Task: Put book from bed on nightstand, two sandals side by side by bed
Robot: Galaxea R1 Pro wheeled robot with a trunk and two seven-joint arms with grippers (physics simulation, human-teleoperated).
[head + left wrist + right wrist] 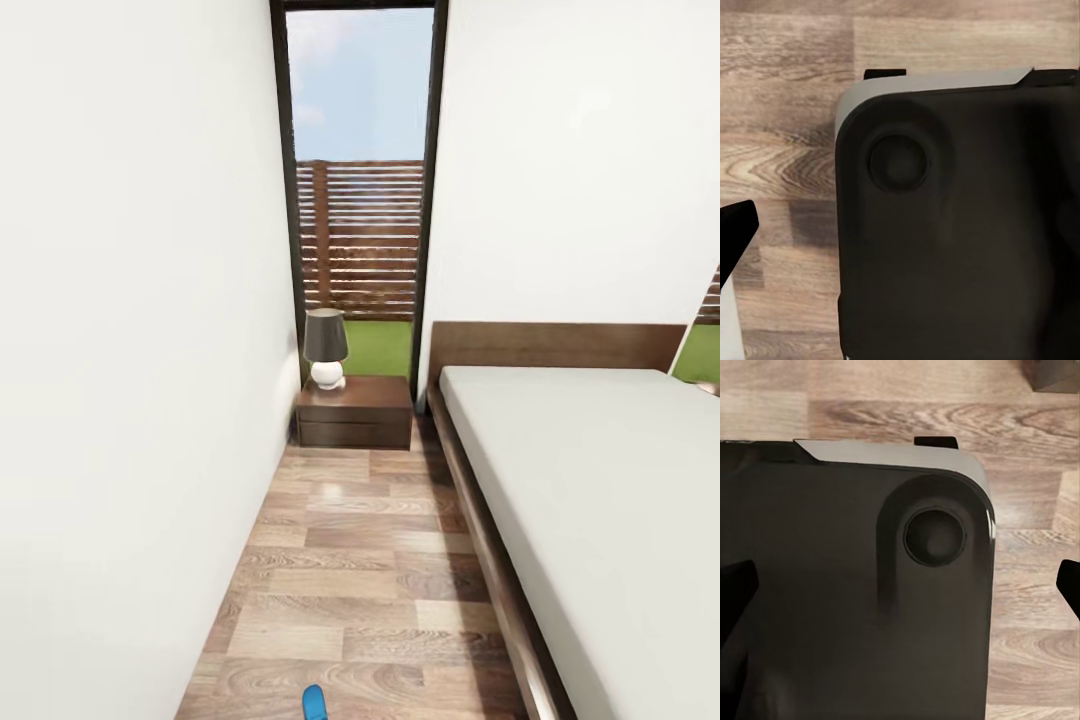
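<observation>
From the head view, a narrow strip of wood-plank floor (350, 560) runs between a white wall (130, 350) on the left and the bed (600, 500) on the right, whose off-white mattress lies bare over a dark wood frame and headboard. At the far end stands the nightstand (355, 412), just beside the head of the bed and in front of a tall dark-framed window (360, 160). A lamp (326, 347) with a dark shade and round white base sits on its glossy top. At the bottom edge of the view a small bright blue shape (314, 703) lies on the floor, probably the tip of one sandal, though too little shows to be sure.

The left wrist view looks down on the robot's dark base (960, 225) over the planks; one black fingertip (735, 232) of the left hand shows at the frame's edge, so I cannot tell whether that hand is apart or together.

In the right wrist view, the same dark base (855, 585) covers the planks, and the right hand (900, 592) has its two black fingertips spread wide, gripping nothing.
</observation>
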